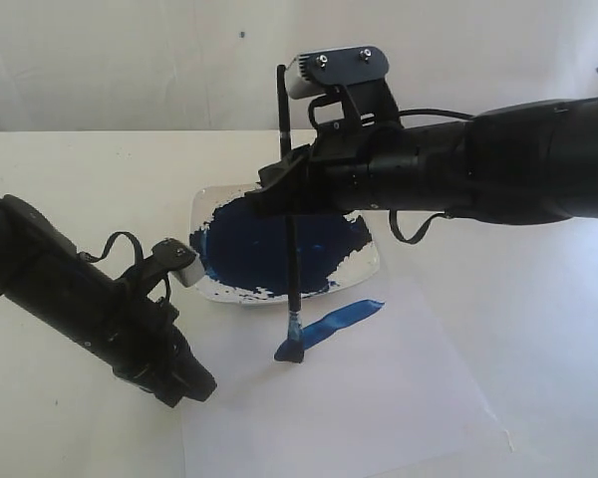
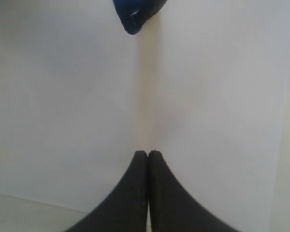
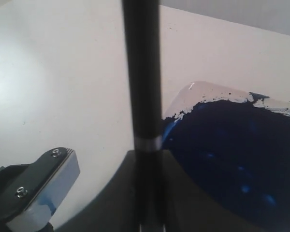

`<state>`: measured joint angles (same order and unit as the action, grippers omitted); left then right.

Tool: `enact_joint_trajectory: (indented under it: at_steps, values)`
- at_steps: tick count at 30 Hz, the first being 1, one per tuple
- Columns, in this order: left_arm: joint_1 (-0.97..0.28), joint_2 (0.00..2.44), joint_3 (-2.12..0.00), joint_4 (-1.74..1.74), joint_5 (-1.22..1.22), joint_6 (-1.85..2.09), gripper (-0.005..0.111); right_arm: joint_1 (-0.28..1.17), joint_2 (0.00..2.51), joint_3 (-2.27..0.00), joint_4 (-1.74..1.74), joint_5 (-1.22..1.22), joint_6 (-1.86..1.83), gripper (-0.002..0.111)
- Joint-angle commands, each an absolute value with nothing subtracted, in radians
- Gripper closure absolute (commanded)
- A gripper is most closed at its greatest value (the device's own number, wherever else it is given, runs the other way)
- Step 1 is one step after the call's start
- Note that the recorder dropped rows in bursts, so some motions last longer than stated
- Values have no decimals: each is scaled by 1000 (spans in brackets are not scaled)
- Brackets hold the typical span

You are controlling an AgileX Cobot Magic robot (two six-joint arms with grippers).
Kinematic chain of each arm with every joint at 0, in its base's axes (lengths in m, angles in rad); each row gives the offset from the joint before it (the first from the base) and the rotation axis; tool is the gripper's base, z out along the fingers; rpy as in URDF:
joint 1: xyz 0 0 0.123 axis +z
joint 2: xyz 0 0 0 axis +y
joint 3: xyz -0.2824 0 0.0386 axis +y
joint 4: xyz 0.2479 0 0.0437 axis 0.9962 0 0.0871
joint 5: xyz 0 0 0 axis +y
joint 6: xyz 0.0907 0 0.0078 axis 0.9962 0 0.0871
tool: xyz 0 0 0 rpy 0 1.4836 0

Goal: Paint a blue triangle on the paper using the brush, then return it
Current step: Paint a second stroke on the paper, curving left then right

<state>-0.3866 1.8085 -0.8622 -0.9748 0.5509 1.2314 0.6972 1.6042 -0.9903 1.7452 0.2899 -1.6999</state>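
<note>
One side of the blue triangle [image 1: 337, 321] is painted, a single slanting stroke on the paper [image 1: 379, 408] near its edge beside the dish [image 1: 364, 267]; two sides and the return are left, I judge. The right gripper [image 1: 284, 194] is clamped on the brush [image 1: 291, 269], which stands upright with its tip on one end of the stroke. The left wrist view shows the left gripper [image 2: 148, 153] closed and empty over the paper; the right wrist view shows the handle between the jaws.

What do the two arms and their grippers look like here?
The left arm and right arm are matte black and tubular. Each wrist carries a silver-white camera box with thin black cable loops. The left gripper has smooth, black, tapered fingers.
</note>
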Motion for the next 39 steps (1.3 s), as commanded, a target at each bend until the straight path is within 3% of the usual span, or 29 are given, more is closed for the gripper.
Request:
enact_joint_trajectory:
  at_steps: [1,18,39]
  values:
    - [-383,1804,-858,-986,572,1234,107,698,1583,-973,1744,256,-1688,108]
    - [-383,1804,-858,-986,572,1234,107,698,1496,-938,1744,225,-1686,108]
    - [-383,1804,-858,-986,572,1234,107,698,1642,-1034,1744,271,-1646,108]
